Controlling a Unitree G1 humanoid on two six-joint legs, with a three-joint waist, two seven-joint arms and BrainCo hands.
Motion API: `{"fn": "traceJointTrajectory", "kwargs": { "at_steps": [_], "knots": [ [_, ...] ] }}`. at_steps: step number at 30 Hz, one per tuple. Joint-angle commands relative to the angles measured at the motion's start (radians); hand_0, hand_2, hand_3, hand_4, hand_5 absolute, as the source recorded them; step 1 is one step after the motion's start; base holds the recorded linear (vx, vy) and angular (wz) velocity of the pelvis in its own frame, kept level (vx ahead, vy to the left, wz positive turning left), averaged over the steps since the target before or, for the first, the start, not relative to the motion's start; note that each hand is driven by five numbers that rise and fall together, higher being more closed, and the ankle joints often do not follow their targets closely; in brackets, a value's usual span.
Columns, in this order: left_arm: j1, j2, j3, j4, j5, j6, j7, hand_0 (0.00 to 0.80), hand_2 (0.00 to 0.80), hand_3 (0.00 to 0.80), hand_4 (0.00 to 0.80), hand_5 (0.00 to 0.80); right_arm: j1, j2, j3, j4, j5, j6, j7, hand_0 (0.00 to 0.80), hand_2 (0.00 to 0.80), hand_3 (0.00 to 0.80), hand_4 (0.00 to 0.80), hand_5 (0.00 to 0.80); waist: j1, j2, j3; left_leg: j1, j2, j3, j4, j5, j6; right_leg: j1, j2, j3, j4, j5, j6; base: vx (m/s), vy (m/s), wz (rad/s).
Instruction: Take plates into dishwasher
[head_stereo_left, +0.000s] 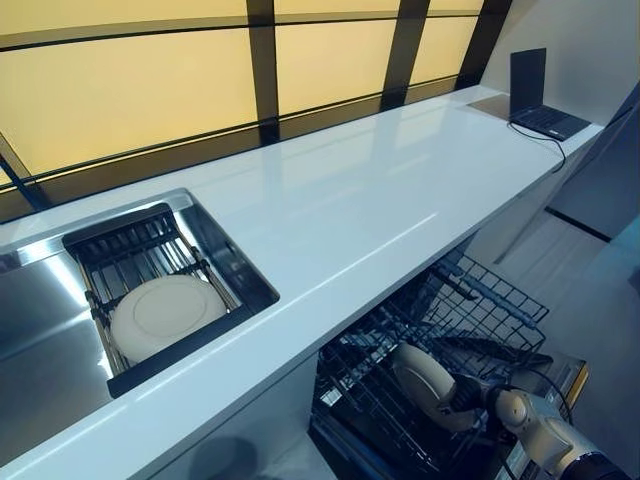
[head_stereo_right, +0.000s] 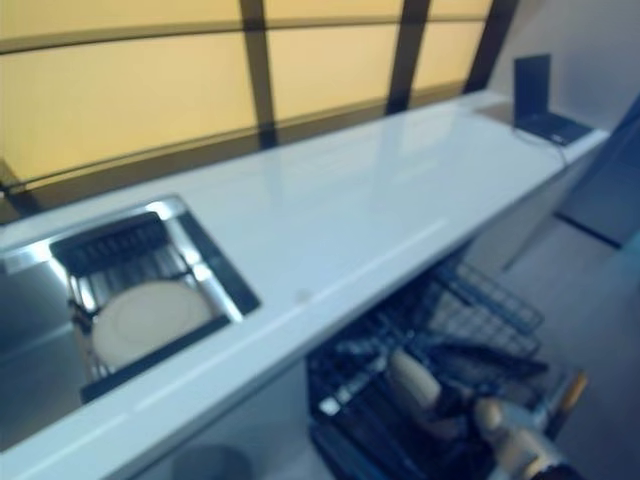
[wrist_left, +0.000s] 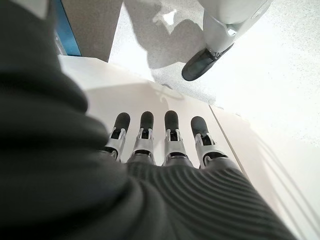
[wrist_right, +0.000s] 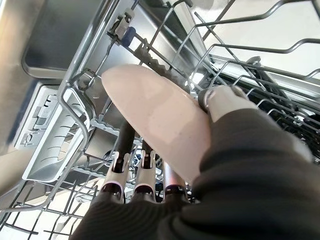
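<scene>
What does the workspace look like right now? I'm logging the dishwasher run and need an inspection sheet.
Surface: white counter, bare in the middle.
Job's things: one plate lies on the rack in the sink; another plate is held inside the dishwasher rack.
Clutter: laptop at the counter's far end.
Hands: right hand shut on the plate; left hand open, fingers straight, holding nothing.
Cables: a lead runs from the laptop.
Surroundings: lit yellow panels behind the counter.

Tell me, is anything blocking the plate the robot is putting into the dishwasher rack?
Nothing visible does. The right robot hand pinches the plate already down among the dishwasher rack wires, with open space beneath it.
</scene>
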Motion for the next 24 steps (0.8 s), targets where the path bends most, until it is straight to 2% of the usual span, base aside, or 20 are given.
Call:
{"fn": "traceJointTrajectory", "kwargs": {
  "at_steps": [1, 24],
  "knots": [
    [-0.064, 0.011, -0.056, 0.011, 0.022, -0.008, -0.007, 0.000, 0.000, 0.000, 0.000, 0.000, -0.097, 0.027, 0.026, 0.035, -0.017, -0.010, -0.048, 0.800, 0.800, 0.800, 0.800, 0.800, 0.016, -0.024, 0.003, -0.070, -0.065, -0.042, -0.004, -0.004, 0.055, -0.045, 0.029, -0.034, 0.081, -0.069, -0.019, 0.000, 0.000, 0.00],
    [-0.101, 0.007, -0.092, 0.013, 0.020, -0.011, -0.015, 0.000, 0.000, 0.000, 0.000, 0.000, -0.205, 0.089, 0.068, 0.224, 0.008, 0.009, -0.124, 0.800, 0.800, 0.800, 0.800, 0.800, 0.043, -0.011, 0.020, -0.086, -0.084, -0.072, -0.008, -0.008, 0.065, -0.069, 0.028, -0.043, 0.084, -0.059, -0.020, -0.002, -0.002, 0.03]
  ]
}}
